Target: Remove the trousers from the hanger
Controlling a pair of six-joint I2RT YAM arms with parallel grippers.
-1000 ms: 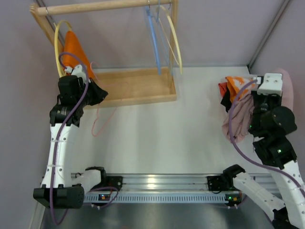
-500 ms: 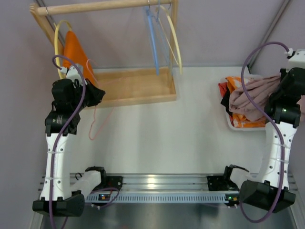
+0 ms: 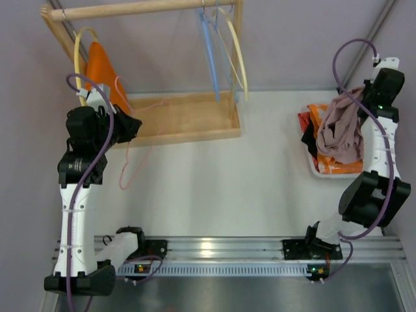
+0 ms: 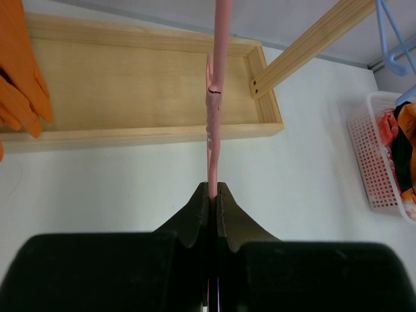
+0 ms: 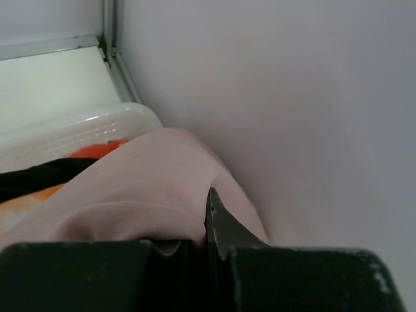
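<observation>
L gripper [image 4: 213, 193] clamped on pink hanger [image 4: 218, 78] | R gripper [image 5: 207, 209] pinching pink trousers [image 5: 130, 188], tips half buried | orange trousers [image 3: 103, 68] upper left, part-hidden

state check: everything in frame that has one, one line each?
left end effector: shut on the pink hanger
pink hanger: bare, off the rail
right end effector: shut on the pink trousers
pink trousers: off any hanger, draping over the basket
orange trousers: hanging on the yellow hanger on the rail
blue hanger: bare, on the rail
basket: holds clothes
</observation>
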